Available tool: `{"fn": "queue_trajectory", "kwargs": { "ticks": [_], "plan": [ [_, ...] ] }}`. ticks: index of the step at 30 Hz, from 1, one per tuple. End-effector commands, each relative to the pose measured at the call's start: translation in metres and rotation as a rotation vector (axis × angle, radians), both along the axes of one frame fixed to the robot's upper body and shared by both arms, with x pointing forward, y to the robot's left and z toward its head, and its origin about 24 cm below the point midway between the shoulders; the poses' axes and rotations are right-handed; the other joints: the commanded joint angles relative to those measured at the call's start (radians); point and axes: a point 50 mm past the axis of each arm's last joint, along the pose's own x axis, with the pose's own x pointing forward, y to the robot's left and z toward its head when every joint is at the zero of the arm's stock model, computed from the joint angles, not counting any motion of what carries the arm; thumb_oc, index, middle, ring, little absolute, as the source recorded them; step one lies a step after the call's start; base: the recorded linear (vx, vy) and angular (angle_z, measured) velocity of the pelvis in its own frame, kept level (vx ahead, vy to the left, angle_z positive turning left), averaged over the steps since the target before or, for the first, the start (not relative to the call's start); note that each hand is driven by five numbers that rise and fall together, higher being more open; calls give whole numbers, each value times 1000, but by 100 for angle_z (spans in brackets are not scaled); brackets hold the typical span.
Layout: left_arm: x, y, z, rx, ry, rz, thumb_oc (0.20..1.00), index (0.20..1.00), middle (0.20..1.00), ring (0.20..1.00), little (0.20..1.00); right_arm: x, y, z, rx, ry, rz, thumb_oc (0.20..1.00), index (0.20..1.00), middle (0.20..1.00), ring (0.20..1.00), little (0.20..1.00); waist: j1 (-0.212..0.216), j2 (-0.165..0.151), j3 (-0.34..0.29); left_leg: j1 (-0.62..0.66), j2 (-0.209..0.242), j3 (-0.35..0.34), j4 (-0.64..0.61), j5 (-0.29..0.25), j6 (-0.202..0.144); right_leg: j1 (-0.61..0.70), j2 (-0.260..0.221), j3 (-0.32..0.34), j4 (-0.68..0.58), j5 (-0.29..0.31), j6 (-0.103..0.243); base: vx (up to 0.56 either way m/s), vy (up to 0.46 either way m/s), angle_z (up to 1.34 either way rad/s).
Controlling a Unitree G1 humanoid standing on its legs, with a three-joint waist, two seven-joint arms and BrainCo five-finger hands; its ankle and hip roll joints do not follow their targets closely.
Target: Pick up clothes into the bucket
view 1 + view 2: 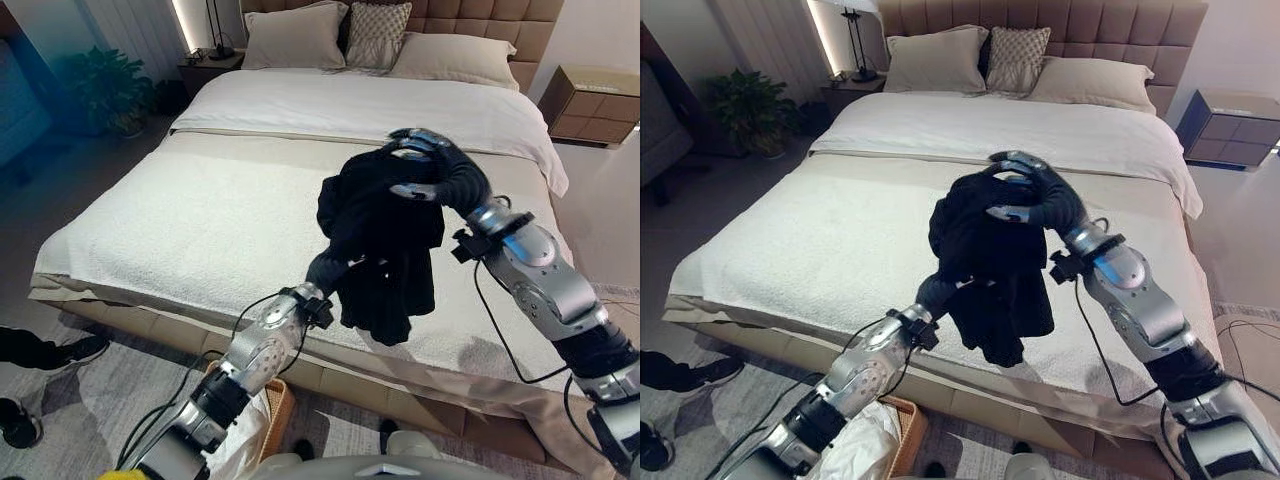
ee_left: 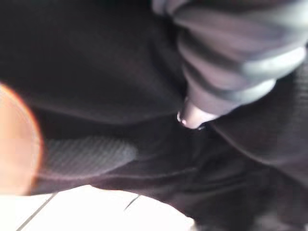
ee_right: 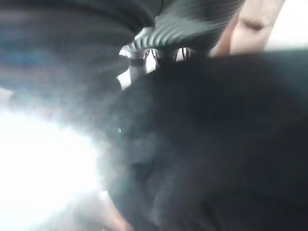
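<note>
A black garment hangs bunched above the bed's near side. My right hand is at its top, fingers curled over the cloth and opening to release it. From below, my left hand reaches into the garment's lower folds, where its fingers are buried in the fabric. In the left wrist view black cloth lies right against the hand's ribbed cover. A wicker bucket stands on the floor below the left arm, with white cloth in it.
The wide bed has a cream cover, with pillows at the headboard. A nightstand stands at the far right, and a plant at the far left. A person's shoes are on the rug at left.
</note>
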Motion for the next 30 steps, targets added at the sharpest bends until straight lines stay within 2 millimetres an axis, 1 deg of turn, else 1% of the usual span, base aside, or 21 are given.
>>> {"fn": "queue_trajectory", "kwargs": {
  "ticks": [1,2,3,6,8,9,11,12,13,15,16,17,18,19,21,22,25,26,27,28,30],
  "plan": [
    [5,13,34,3,-208,61,200,200,200,200,200,-4,-11,17,68,-135,-83,1000,1000,1000,1000,1000,21,-74,-33,-41,-7,-17,62,-73,-13,56,-33,-30,-9,-48,44,0,0,0],
    [4,20,36,25,-232,89,200,200,200,200,200,-1,-21,5,94,-93,-153,1000,1000,1000,1000,1000,24,-76,-33,-41,-7,-18,62,-75,-12,57,-33,-30,-8,-49,43,0,0,0],
    [1,37,41,58,-282,155,200,200,200,200,200,-4,-40,-20,110,-21,-271,1000,1000,1000,1000,1000,26,-75,-29,-44,-9,-20,66,-77,-10,57,-33,-30,-6,-50,42,0,0,0],
    [-6,61,43,79,-311,250,200,200,200,200,200,-13,-59,-63,163,117,-415,1000,1000,1000,1000,1000,30,-76,-26,-46,-11,-24,70,-81,-6,56,-33,-30,-4,-53,40,0,5,2],
    [-12,78,45,114,-342,313,200,200,200,200,200,-23,-71,-87,137,188,-510,1000,1000,1000,1000,1000,31,-75,-22,-48,-12,-26,74,-84,-4,54,-33,-29,0,-56,40,0,0,0],
    [-13,78,45,115,-341,313,200,200,200,200,200,-24,-70,-88,137,189,-510,1000,1000,1000,1000,1000,30,-76,-23,-48,-12,-26,75,-85,-4,54,-33,-29,0,-56,40,0,0,0],
    [-20,103,50,163,-382,414,200,200,200,200,200,-37,-86,-123,69,315,-625,1000,1000,1000,1000,1000,35,-75,-15,-54,-14,-27,85,-89,-4,49,-33,-28,2,-55,39,0,0,0],
    [-21,103,50,163,-382,415,200,200,200,200,200,-37,-86,-124,69,315,-624,1000,1000,1000,1000,1000,34,-75,-15,-54,-14,-27,86,-90,-4,49,-33,-28,2,-55,39,0,0,0],
    [-24,113,52,185,-399,456,200,200,200,200,200,-43,-90,-139,54,374,-664,1000,1000,1000,1000,1000,37,-75,-10,-57,-14,-27,88,-90,-5,48,-33,-28,0,-53,39,0,0,0],
    [-30,125,55,195,-415,520,200,200,200,200,200,-53,-93,-160,41,454,-696,1000,1000,1000,1000,1000,41,-75,-1,-64,-14,-27,93,-90,-6,43,-32,-28,-1,-51,39,-37,13,-1],
    [-35,133,59,206,-433,561,200,200,200,200,200,-62,-94,-175,29,513,-714,1000,1000,1000,1000,1000,43,-76,7,-70,-14,-27,97,-90,-7,38,-32,-27,-1,-49,39,-59,12,2],
    [-38,139,63,214,-454,588,200,200,200,200,200,-68,-95,-182,6,547,-722,1000,1000,1000,1000,1000,45,-77,16,-79,-15,-29,102,-88,-7,32,-32,-27,1,-48,38,-99,10,2],
    [-47,152,73,247,-513,656,200,200,200,200,200,-83,-97,-205,-39,646,-741,1000,1000,1000,1000,1000,53,-80,35,-96,-16,-34,114,-87,-9,20,-31,-29,5,-46,37,-77,5,4],
    [-48,153,73,248,-512,657,200,200,200,200,200,-83,-96,-205,-39,646,-739,1000,1000,1000,1000,1000,51,-81,33,-98,-16,-34,116,-88,-9,18,-31,-29,6,-47,37,-94,1,2],
    [-62,170,90,280,-609,779,200,200,200,200,200,-105,-97,-236,-84,793,-761,1000,1000,1000,1000,1000,66,-89,70,-138,-18,-42,140,-85,-12,-10,-30,-32,14,-40,35,-117,-4,5],
    [-62,170,90,281,-609,781,200,200,200,200,200,-104,-96,-237,-84,792,-759,1000,1000,1000,1000,1000,63,-89,68,-142,-18,-42,143,-87,-12,-13,-30,-32,15,-40,35,-118,-5,6],
    [-83,191,107,323,-710,954,200,200,200,200,200,-131,-98,-272,-156,976,-793,1000,1000,1000,1000,1000,88,-100,115,-191,-18,-55,175,-83,-16,-55,-31,-39,32,-29,34,-109,-1,6],
    [-83,191,107,323,-711,955,200,200,200,200,200,-131,-98,-272,-156,975,-791,1000,1000,1000,1000,1000,87,-101,115,-193,-18,-55,177,-84,-16,-57,-31,-39,33,-29,34,-50,-5,8],
    [-90,195,114,313,-750,1008,200,200,200,200,200,-141,-98,-283,-168,1037,-813,1000,1000,1000,1000,1000,96,-103,127,-197,-16,-57,185,-91,-19,-61,-29,-41,38,-32,34,-37,-7,7],
    [-91,197,115,291,-758,1028,200,200,200,200,200,-143,-97,-287,-174,1060,-813,1000,1000,1000,1000,1000,98,-108,131,-208,-17,-60,183,-82,-19,-69,-31,-42,35,-24,34,-43,-10,12],
    [-96,201,122,268,-809,1081,200,200,200,200,200,-156,-96,-301,-206,1148,-829,1000,1000,1000,1000,1000,110,-114,140,-218,-15,-67,185,-78,-23,-76,-31,-51,37,-22,35,-25,-16,10]
  ]
}}
